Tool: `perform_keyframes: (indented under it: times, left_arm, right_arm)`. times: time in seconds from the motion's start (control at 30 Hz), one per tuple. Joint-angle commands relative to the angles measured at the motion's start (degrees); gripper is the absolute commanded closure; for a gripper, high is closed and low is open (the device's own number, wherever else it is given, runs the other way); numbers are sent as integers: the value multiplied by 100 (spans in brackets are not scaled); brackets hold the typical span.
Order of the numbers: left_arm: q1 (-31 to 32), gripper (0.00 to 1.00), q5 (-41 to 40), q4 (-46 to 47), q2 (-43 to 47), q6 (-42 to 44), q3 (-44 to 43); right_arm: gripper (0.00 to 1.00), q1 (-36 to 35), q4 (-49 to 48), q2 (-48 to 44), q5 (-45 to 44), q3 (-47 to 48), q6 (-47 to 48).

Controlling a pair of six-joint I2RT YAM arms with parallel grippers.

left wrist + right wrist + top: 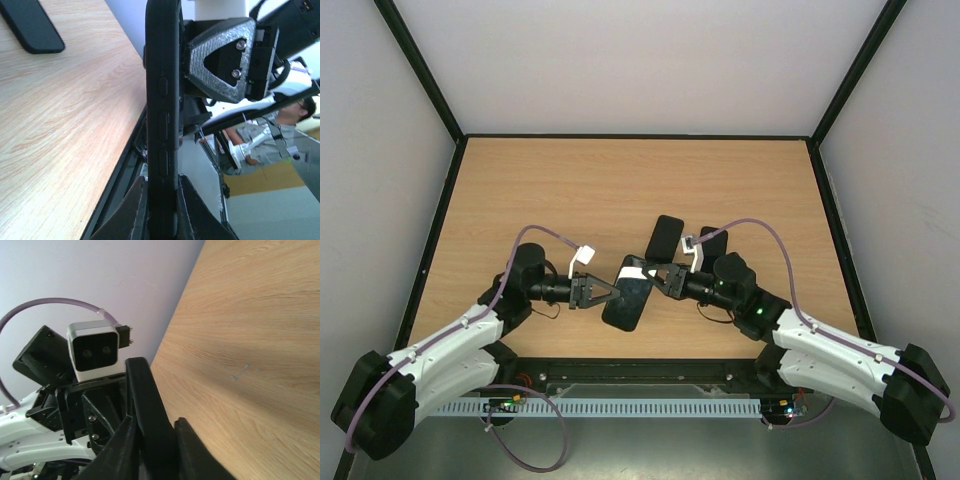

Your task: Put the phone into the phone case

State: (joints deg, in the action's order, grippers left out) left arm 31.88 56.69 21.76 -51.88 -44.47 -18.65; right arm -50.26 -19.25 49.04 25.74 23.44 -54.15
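Left gripper (609,293) pinches and my right gripper (656,280) opens around the slim black phone (630,302), its side buttons showing. The black case (665,238) lies on the table (550,190); I cannot tell its contents.

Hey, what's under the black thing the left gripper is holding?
Wooden table and two other black slabs show around it. The black slab, pinched by left gripper, with right gripper opening around it, covers the spot directly beneath.

From where I stand, no word, brand, number or sign can be read anywhere. The white-faced camera housing (95,352) on the opposite wrist carries no legible marking. The edge of the phone (162,125) shows only plain, unlabelled buttons.
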Motion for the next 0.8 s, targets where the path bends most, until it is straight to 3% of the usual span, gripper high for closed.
perform_keyframes:
  times: [0.0, 0.2, 0.37, 0.6, 0.77]
  left_arm:
    - [-112, 98, -809, -255, 48, -530, 37]
    - [-108, 98, -736, 877, 504, -1403, 141]
    - [-103, 98, -661, 980, 526, -1481, -15]
    - [-96, 98, -688, 1027, 436, -1451, -38]
    - [-100, 98, -1046, 241, 407, -898, -199]
  right_arm:
    - [68, 10, 101, -343, -249, 185, 140]
    - [48, 15, -1295, -211, 191, -418, -984]
    - [34, 13, -1612, 115, 225, -502, -1199]
    - [56, 15, -2338, 474, 479, -536, -1478]
    - [85, 9, -2515, 569, 542, -568, -1604]
